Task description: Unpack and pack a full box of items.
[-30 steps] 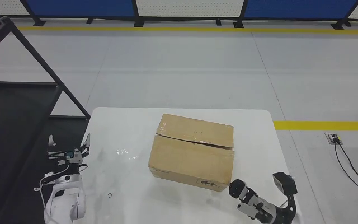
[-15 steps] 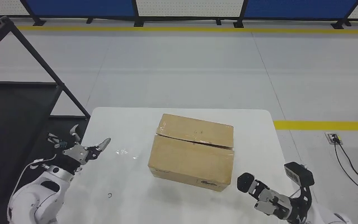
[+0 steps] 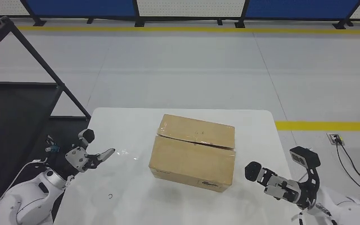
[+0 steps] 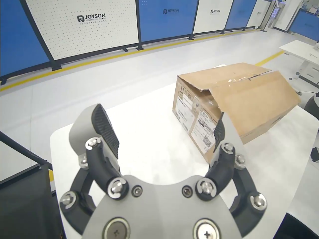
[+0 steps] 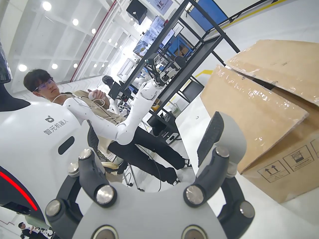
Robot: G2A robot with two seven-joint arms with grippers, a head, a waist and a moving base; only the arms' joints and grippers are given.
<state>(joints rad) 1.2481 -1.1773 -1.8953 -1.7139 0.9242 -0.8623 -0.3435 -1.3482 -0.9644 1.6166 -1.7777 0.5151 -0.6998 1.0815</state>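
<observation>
Left gripper (image 4: 160, 118) short of box (image 3: 194, 152) label end, fingers apart, empty; right gripper (image 5: 152, 125) near box's opposite end, fingers apart, empty; box itself mid-surface (image 3: 124, 185), flaps down, one seam gaping; judgement: task barely begun, with opening flaps, unloading items, repacking all left

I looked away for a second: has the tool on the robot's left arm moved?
Yes. The left tool has come in from the edge of the table toward the cardboard box, which stayed put.
</observation>
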